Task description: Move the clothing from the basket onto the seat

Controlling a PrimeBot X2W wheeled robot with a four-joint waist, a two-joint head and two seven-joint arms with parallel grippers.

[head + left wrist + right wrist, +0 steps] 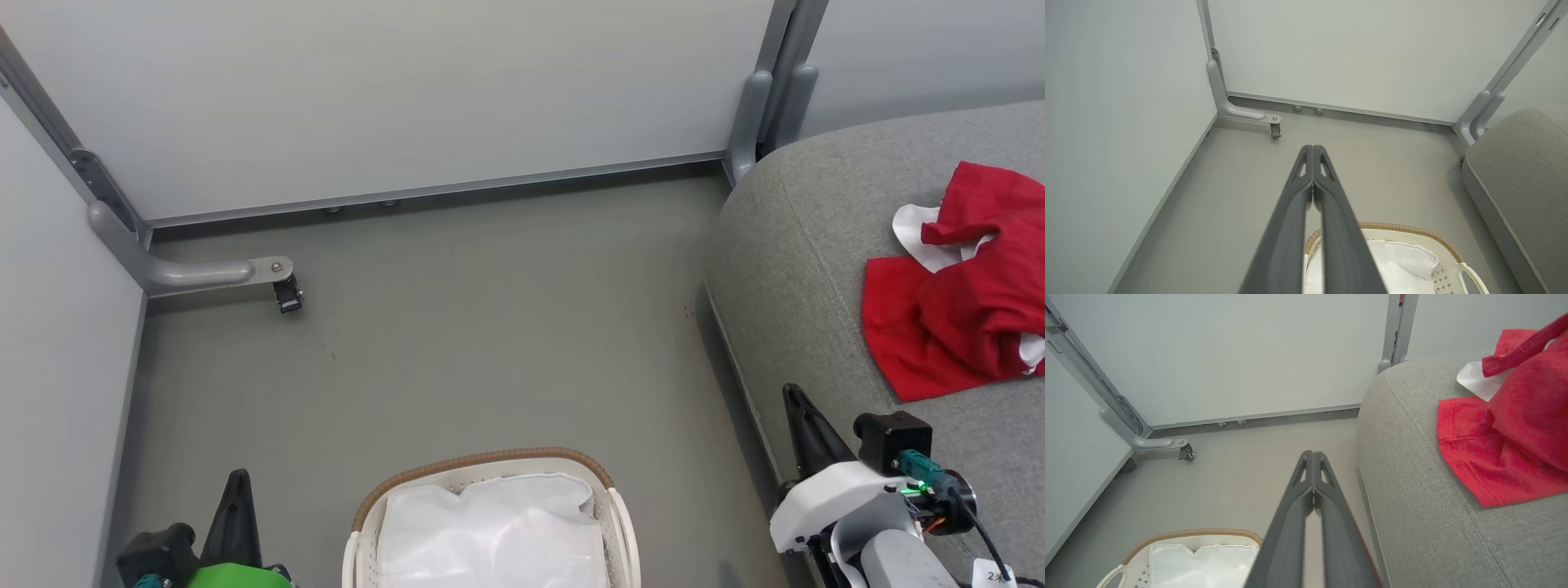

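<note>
In your head view, the red clothing (955, 318) lies in a crumpled heap on the grey seat (800, 269) at the right, with some white trim showing among the folds. The basket (490, 457) stands on the floor (490, 327) at the bottom centre, and inside it you see just its white liner (490, 531). The left gripper (238, 482) rises at the lower left beside the basket. The right gripper (793, 400) rises at the lower right, over the seat's near edge. Each reads as a single dark blade.

In your left wrist view, that gripper's jaws are pressed together at the tips and carry nothing. They hang above the floor, with the basket's woven rim and liner below them and a corner of the seat at the right.

In your right wrist view, the jaws likewise meet at the tips, empty. The clothing rests on the seat to their right, well apart from them. The basket sits at the lower left.
</note>
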